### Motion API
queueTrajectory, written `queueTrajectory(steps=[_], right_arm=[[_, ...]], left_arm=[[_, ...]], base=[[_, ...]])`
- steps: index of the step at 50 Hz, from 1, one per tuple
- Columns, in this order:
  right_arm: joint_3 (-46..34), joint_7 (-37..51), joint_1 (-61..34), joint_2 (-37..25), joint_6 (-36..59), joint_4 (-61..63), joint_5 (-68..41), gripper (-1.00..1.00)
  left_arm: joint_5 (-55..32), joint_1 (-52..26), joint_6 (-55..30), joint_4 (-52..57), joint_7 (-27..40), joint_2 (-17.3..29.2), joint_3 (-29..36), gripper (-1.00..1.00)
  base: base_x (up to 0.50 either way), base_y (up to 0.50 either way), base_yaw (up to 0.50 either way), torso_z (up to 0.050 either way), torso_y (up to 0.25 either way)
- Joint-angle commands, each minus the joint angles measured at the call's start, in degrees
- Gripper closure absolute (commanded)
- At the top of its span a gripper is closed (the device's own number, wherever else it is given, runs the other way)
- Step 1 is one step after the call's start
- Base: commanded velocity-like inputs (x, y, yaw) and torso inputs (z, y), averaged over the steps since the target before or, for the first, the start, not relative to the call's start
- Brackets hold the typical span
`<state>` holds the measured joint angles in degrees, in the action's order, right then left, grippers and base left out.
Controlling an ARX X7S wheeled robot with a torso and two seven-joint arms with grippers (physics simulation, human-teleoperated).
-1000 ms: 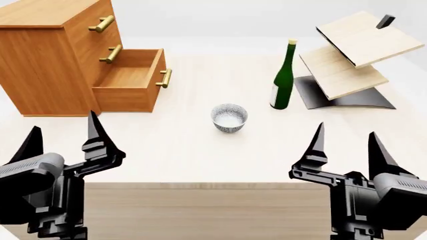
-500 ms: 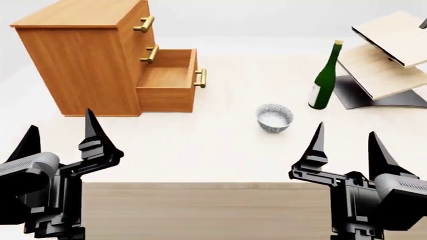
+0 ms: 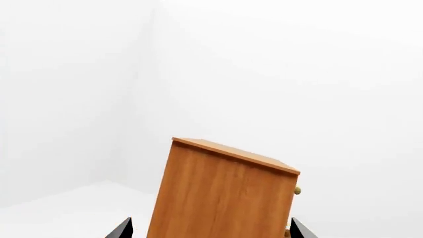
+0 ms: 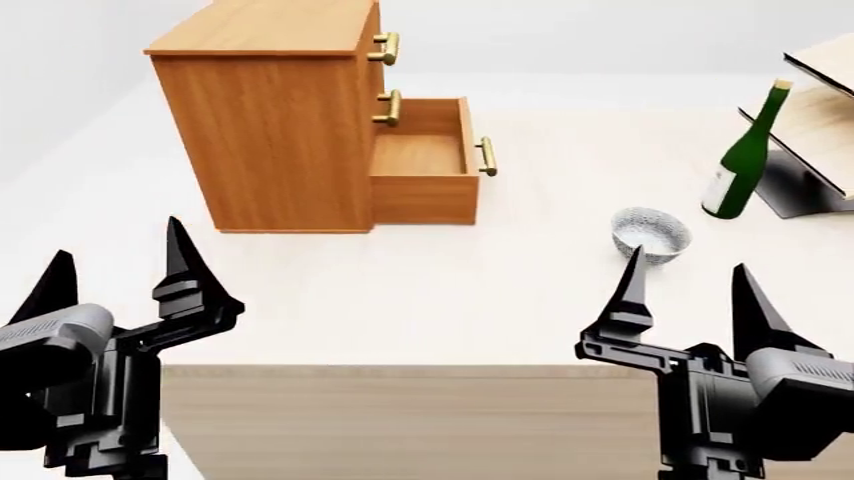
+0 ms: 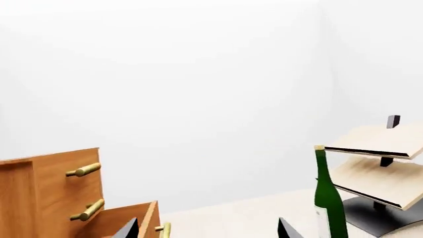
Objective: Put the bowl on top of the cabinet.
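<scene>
Bowl: on the table, ungrasped.
Cabinet: top bare.
Left gripper, right gripper: spread, empty.
Left: everything.

Cabinet far left on table; bowl right; bottle behind.

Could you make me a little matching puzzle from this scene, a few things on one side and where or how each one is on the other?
Things:
1. bowl
2. bottle
3. bottom drawer
4. right tool

States or places:
A. pulled out of the cabinet, nothing seen inside
B. open and holding nothing, near the table's front edge
C. standing upright next to the slanted shelf rack
D. on the table, between the cabinet and the bottle

Pairs: 1-D, 2-C, 3-A, 4-B
</scene>
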<state>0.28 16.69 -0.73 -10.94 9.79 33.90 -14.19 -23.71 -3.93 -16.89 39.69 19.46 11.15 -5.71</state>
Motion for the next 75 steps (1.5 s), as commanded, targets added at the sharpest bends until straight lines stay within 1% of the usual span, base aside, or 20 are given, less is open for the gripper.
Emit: queueTrajectory(steps=[1,15,33,60,75], right_arm=[[-0.36,0.24,-0.06,-0.39,-0.24,-0.22,-0.44,-1.00],[-0.90,0.53,-0.21,-0.94,0.28,-0.16,-1.26,-1.00],[-1.32,1.22,-0.16,-1.27,-0.27,-0.75,-1.52,-1.00],[-2.00,1.49,-0.28,-1.87,-1.91,-2.67,-1.96,-1.00],[-2.02,2.42,-0.21,-2.35,-1.22,-1.31,-2.58,-1.00]], left_arm=[[-0.33,0.04,0.21,-0.05,0.40,0.42,0.26,-1.00],[-0.91,-0.06,0.32,-0.21,0.94,0.98,0.23,-1.00],[-1.02,0.07,1.14,-0.86,1.24,1.41,0.80,-1.00],[-1.59,0.02,1.29,-0.96,2.17,2.21,1.41,-1.00],[-1.93,-0.11,1.16,-0.66,2.77,2.71,1.77,-1.00]], base=[[0.00,0.50,0.00,0.000,0.000],[0.00,0.43,0.00,0.000,0.000],[0.01,0.00,0.00,0.000,0.000],[0.18,0.00,0.00,0.000,0.000],[0.18,0.00,0.00,0.000,0.000]])
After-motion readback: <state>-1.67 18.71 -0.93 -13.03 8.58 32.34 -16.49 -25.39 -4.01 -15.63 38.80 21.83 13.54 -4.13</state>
